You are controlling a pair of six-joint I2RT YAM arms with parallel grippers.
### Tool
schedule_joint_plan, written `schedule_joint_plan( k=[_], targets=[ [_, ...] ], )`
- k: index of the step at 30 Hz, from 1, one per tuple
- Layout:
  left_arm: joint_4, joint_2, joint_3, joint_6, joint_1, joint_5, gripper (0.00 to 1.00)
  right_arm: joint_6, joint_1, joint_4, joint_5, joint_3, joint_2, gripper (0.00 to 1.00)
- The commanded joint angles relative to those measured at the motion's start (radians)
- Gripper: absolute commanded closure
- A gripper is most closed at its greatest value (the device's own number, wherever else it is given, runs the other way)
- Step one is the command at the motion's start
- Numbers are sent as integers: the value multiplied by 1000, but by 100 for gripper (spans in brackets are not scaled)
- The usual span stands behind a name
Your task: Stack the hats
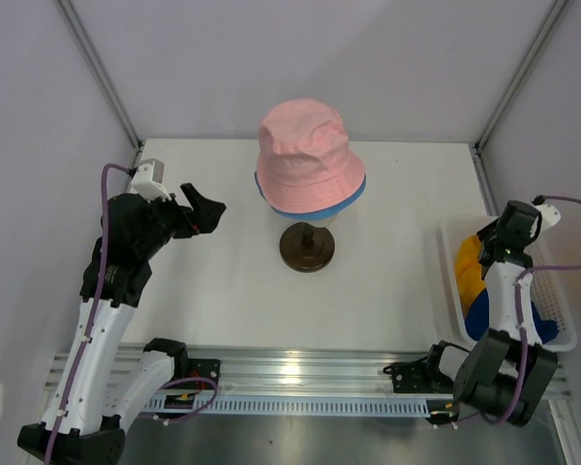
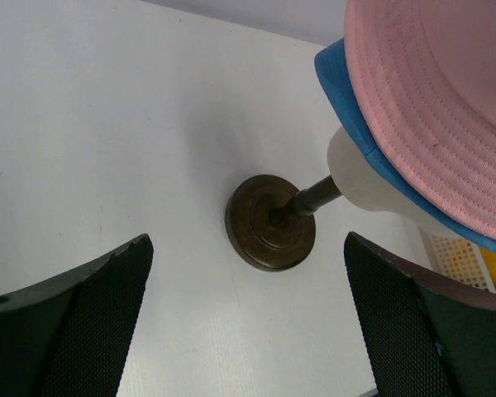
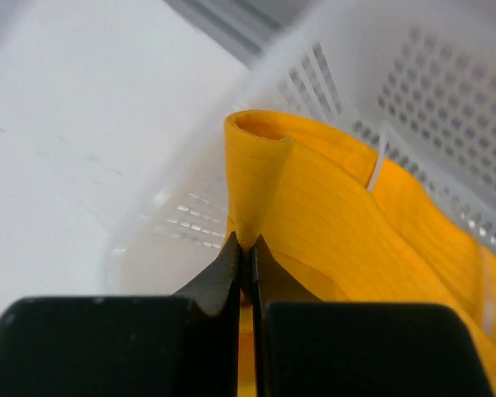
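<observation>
A pink hat (image 1: 303, 155) sits on top of a light blue hat (image 1: 358, 193), both on the cream head form (image 2: 355, 174) with its dark brown round base (image 1: 307, 246). In the white basket (image 1: 452, 254) at the right lie a yellow-orange hat (image 3: 339, 207) and a navy blue hat (image 1: 542, 325). My right gripper (image 3: 246, 244) is shut on a fold of the yellow-orange hat's brim, inside the basket. My left gripper (image 2: 248, 318) hangs open and empty left of the stand, over bare table.
The basket's perforated walls (image 3: 446, 91) stand close around my right gripper. Grey enclosure walls and metal posts (image 1: 97, 68) ring the white table (image 1: 213, 281). A metal rail (image 1: 300, 373) runs along the near edge.
</observation>
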Motion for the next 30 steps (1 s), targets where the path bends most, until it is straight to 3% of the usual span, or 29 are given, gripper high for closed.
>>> schedule_joint_plan(
  k=[1,5,14,18,21,24,30],
  targets=[
    [32,-20,-11,9,14,29,1,11,-5,-10,-27,90,-166,100],
    [37,-27,-16,7,14,33,1,-3,-5,-53,-102,164,-246,100],
    [70,-50,-13,9,14,114,0,-38,-3,-29,-550,369,-249,100],
    [80,-35,34,-2,14,166,1,63,-3,8,-677,483,-211,100],
    [72,-14,94,-37,14,268,1,175,6,129,-740,529,-191,100],
    [92,-12,165,-82,-7,390,0,229,68,183,-805,640,-140,100],
    [211,-58,234,-76,-181,335,1,186,251,143,-868,895,-30,100]
  ],
)
